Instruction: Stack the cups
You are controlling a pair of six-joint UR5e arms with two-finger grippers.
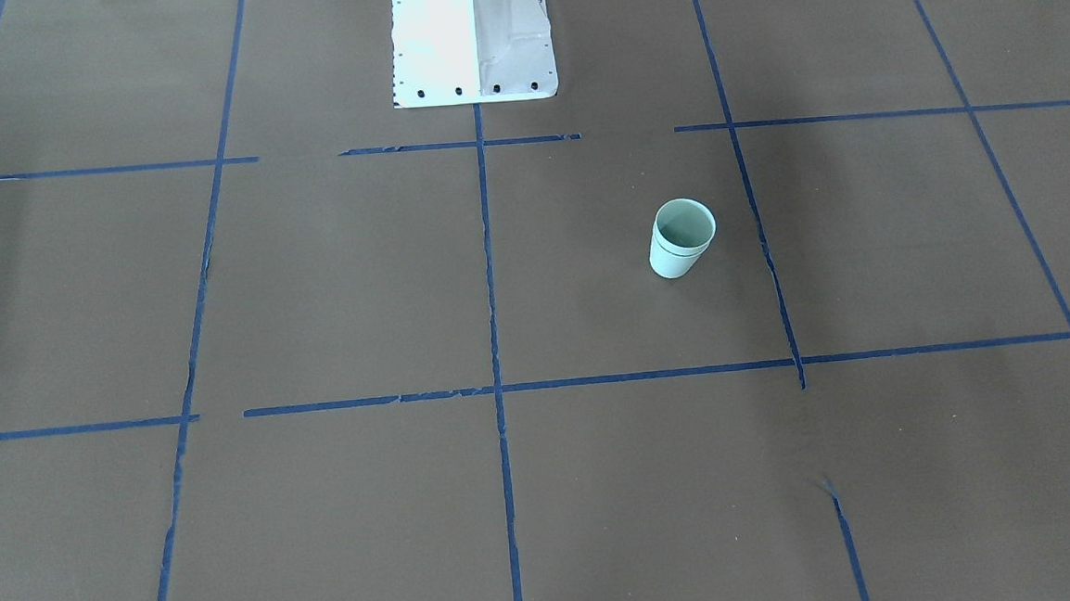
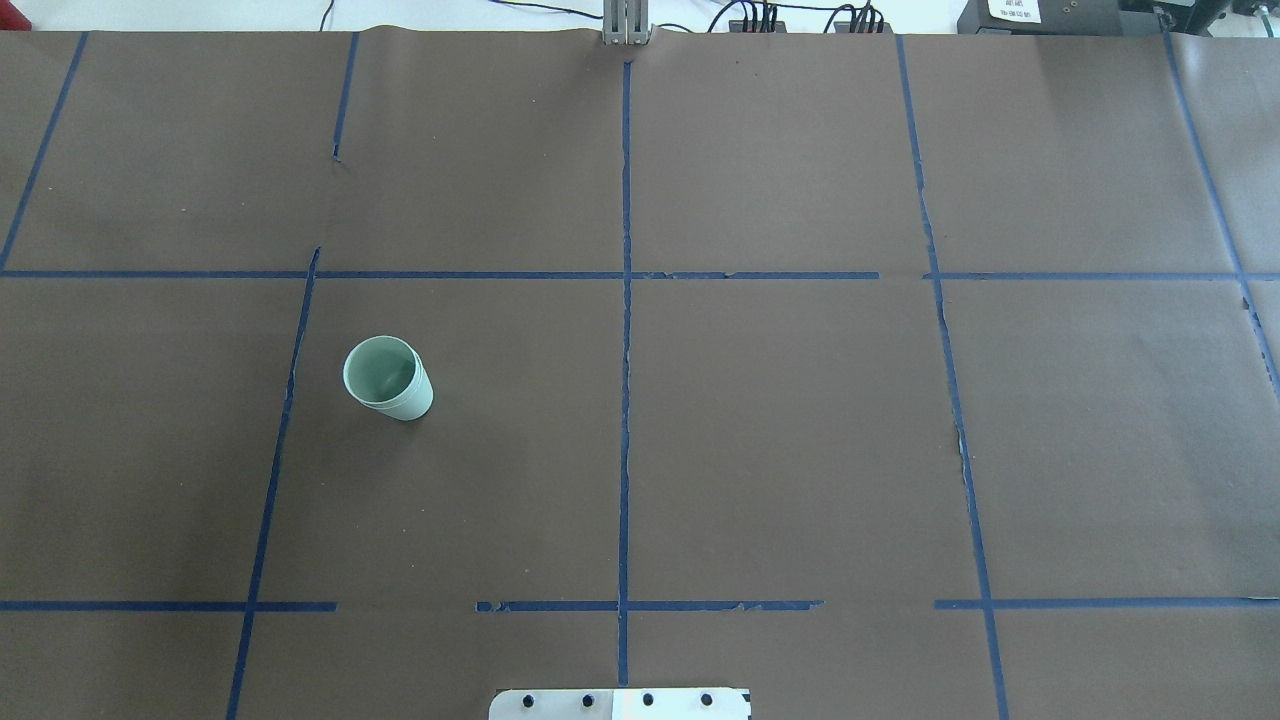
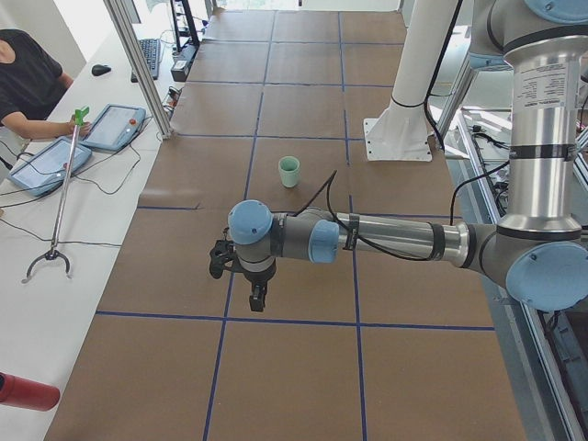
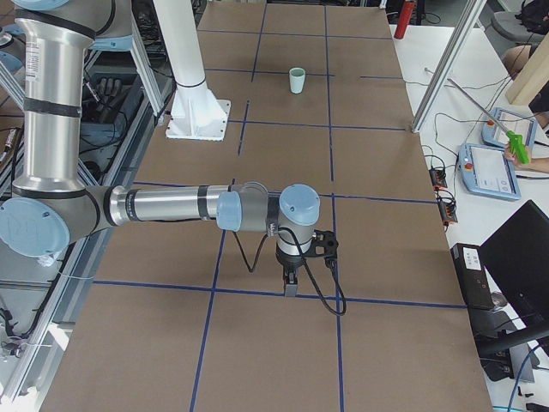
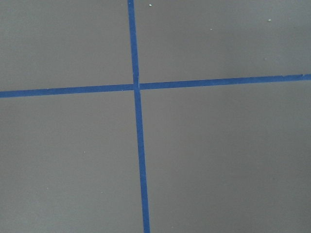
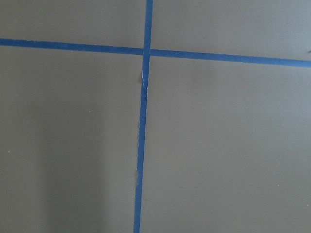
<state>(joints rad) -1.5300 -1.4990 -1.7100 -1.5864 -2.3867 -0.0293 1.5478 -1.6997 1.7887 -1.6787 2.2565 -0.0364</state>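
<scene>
The pale mint-green cups (image 1: 682, 238) stand upright as one stack on the brown table. A second rim line just below the top rim shows one nested in the other. The stack also shows in the overhead view (image 2: 387, 378), the exterior left view (image 3: 289, 171) and the exterior right view (image 4: 297, 80). My left gripper (image 3: 257, 299) hangs over the table well short of the stack, pointing down. My right gripper (image 4: 290, 283) hangs far from it over the table's other half. I cannot tell whether either is open or shut. Both wrist views show only bare table and blue tape.
The white robot pedestal (image 1: 472, 35) stands at the table's robot side. Blue tape lines (image 2: 625, 400) grid the brown surface. An operator (image 3: 28, 83), tablets (image 3: 115, 127) and a grabber tool (image 3: 60, 197) are on a side table. A monitor (image 4: 523, 257) stands off the other end.
</scene>
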